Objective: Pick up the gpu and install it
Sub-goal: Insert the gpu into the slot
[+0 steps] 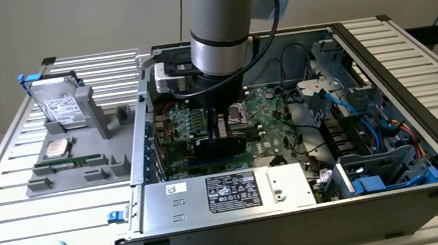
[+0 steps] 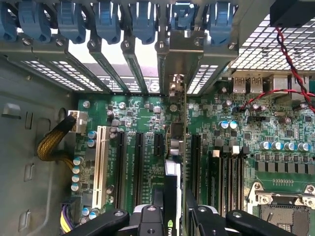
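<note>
My gripper (image 1: 222,125) is lowered inside the open computer case (image 1: 413,73), shut on the gpu (image 1: 220,146), a dark card held upright over the green motherboard (image 1: 272,113). In the wrist view the gpu (image 2: 173,169) shows edge-on between my black fingers (image 2: 156,199), in line with the black expansion slots (image 2: 139,162). Its metal bracket reaches the rear slot openings of the case. Whether the card's edge sits in a slot I cannot tell.
A grey tray (image 1: 74,171) at the exterior view's left holds a silver hard drive (image 1: 62,107) and a memory stick (image 1: 73,159). The power supply (image 1: 228,193) fills the case's front. Blue cables (image 1: 369,120) crowd the right side. Blue retention clips (image 2: 108,19) line the rear.
</note>
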You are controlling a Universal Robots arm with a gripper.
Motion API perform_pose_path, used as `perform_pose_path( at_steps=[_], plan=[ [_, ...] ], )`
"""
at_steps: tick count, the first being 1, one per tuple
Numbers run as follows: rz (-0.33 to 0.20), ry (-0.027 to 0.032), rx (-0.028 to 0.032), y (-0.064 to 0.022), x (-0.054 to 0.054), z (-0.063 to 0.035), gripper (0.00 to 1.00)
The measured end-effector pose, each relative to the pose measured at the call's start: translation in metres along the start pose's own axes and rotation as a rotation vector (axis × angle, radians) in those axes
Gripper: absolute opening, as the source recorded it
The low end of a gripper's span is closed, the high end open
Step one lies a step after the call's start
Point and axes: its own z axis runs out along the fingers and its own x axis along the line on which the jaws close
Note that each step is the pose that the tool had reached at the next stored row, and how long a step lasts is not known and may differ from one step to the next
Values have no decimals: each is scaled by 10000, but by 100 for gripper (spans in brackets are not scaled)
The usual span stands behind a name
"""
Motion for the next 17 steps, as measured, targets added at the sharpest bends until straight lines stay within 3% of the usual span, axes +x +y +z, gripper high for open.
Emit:
perform_pose_path(
  at_steps=[17],
  plan=[
    [-103, 10, 5, 1, 0, 1, 27]
  ],
)
